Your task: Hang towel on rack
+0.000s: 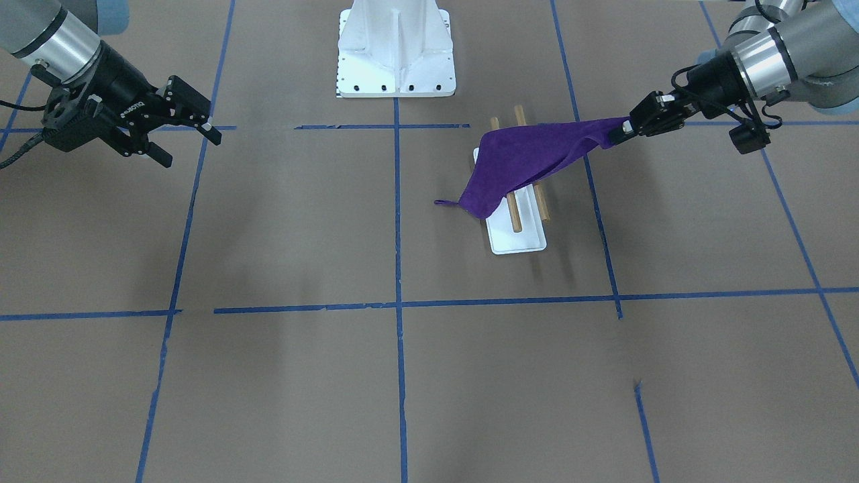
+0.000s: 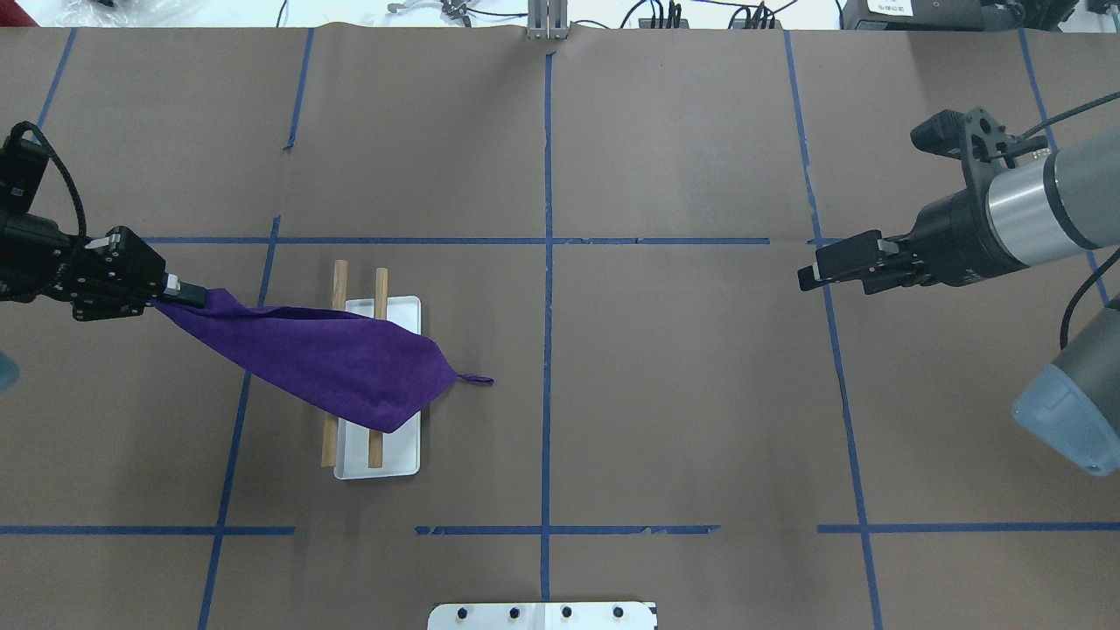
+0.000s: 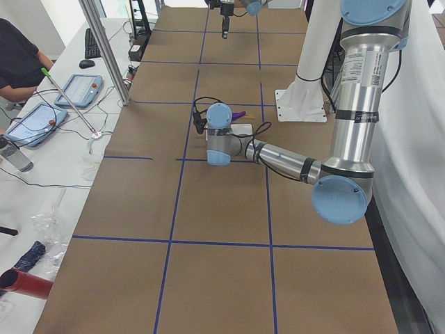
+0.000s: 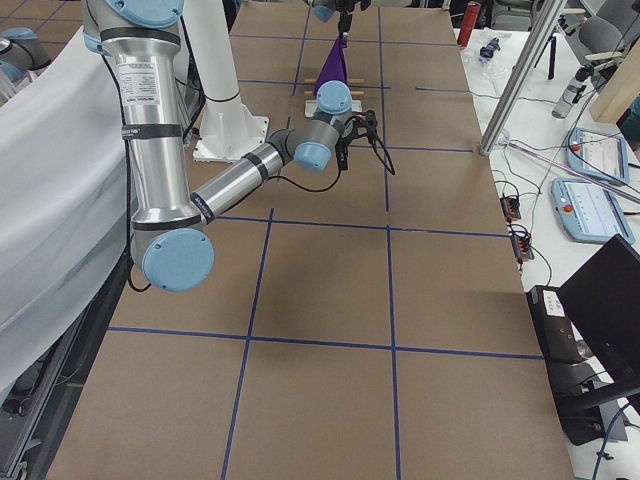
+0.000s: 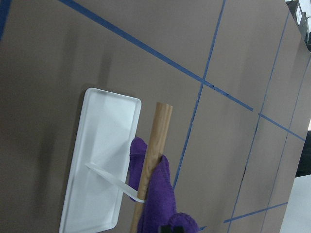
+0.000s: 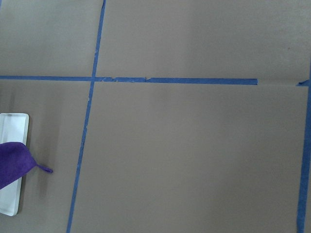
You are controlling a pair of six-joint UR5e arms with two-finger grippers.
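Observation:
The purple towel [image 2: 332,359] lies stretched across both wooden rods [image 2: 339,282] of the rack, whose white tray base [image 2: 404,457] sits on the table left of centre. My left gripper [image 2: 179,295] is shut on one towel corner and holds it taut, raised to the rack's outer side. The towel's far end with its small loop [image 2: 477,380] hangs past the tray's inner side. In the front view the towel [image 1: 530,161] slopes down from the left gripper [image 1: 621,132]. My right gripper [image 1: 191,142] is open and empty, far from the rack.
The white robot pedestal [image 1: 396,57] stands at the robot's side of the table, near the rack [image 1: 520,241]. Blue tape lines [image 2: 548,262] mark a grid on the brown table. A seated person [image 3: 17,59] and tablets are beyond the table's far side.

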